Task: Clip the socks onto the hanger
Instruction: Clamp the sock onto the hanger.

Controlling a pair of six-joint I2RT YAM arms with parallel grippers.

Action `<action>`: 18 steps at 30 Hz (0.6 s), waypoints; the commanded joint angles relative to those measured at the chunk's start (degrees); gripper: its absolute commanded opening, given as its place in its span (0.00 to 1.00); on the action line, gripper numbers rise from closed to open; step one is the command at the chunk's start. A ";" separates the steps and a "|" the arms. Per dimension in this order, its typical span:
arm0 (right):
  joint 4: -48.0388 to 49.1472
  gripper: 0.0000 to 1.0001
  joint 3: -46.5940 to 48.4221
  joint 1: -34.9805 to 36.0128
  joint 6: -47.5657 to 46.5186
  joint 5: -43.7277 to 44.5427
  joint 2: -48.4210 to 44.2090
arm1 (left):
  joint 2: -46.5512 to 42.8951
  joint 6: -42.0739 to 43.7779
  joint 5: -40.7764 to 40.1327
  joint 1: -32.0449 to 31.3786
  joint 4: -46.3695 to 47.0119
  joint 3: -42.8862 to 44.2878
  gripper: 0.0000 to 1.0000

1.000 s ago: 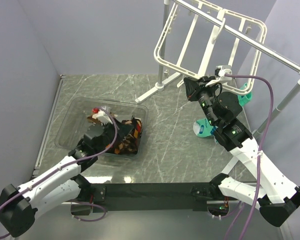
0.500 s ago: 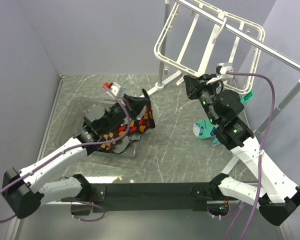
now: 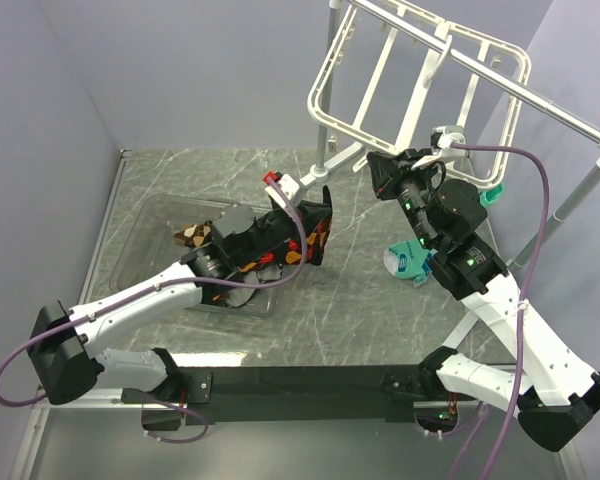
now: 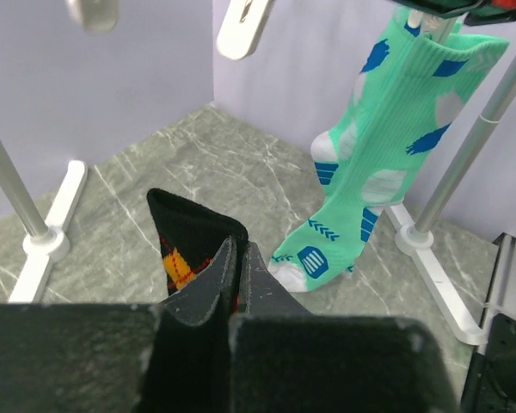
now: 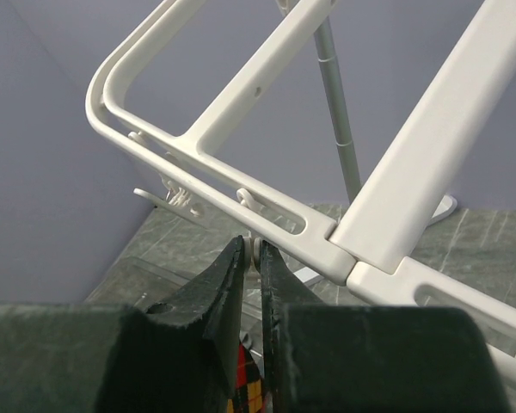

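Pinching the black argyle sock (image 4: 189, 249), your left gripper (image 4: 239, 258) has its jaws tight on the cloth, up above the middle of the table (image 3: 340, 300). Your right gripper (image 5: 251, 249) has its jaws almost together, just under the near rim of the white hanger (image 5: 267, 202). A small white tab (image 5: 250, 241) sits at the tips, but you cannot tell if they squeeze it. A mint-green sock (image 4: 387, 146) hangs on the right, past the argyle sock, toe down by the table. More socks lie in the clear bin (image 3: 150, 225) on the left. The silver pole stand (image 3: 565, 112) carries the hanger.
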 commanded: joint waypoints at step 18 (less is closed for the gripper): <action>-0.76 0.03 2.13 0.06 -4.41 -2.33 0.22 | 9.33 14.58 -2.30 -4.28 -6.25 17.14 0.01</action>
